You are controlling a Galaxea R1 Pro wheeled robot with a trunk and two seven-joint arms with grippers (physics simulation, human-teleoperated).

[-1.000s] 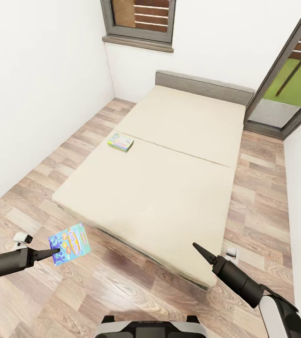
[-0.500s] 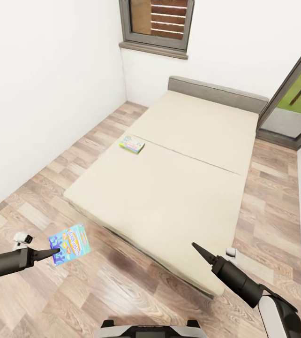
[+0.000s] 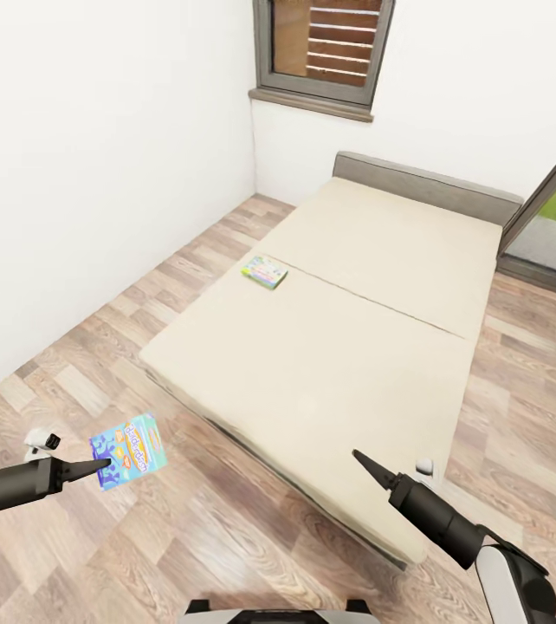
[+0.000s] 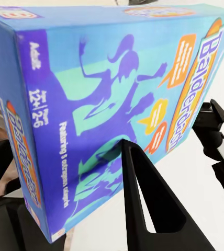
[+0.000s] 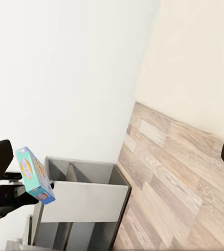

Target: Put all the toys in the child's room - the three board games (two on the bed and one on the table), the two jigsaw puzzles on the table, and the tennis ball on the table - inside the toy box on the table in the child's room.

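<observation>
Balderdash game box pinched in your left gripper.
Keep it clamped while turning; your right gripper is open and empty; second box waits on the bed.

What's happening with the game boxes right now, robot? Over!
Left gripper shut on the blue game box, held over the floor. Right gripper empty, open. Second game box on the bed. Nothing in the way.

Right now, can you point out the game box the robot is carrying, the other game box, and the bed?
Carried board game [image 3: 128, 451], head view, printed front face.
Second board game [image 3: 264, 271], head view, its top face.
Bed [image 3: 330, 347], head view, bare mattress.
</observation>
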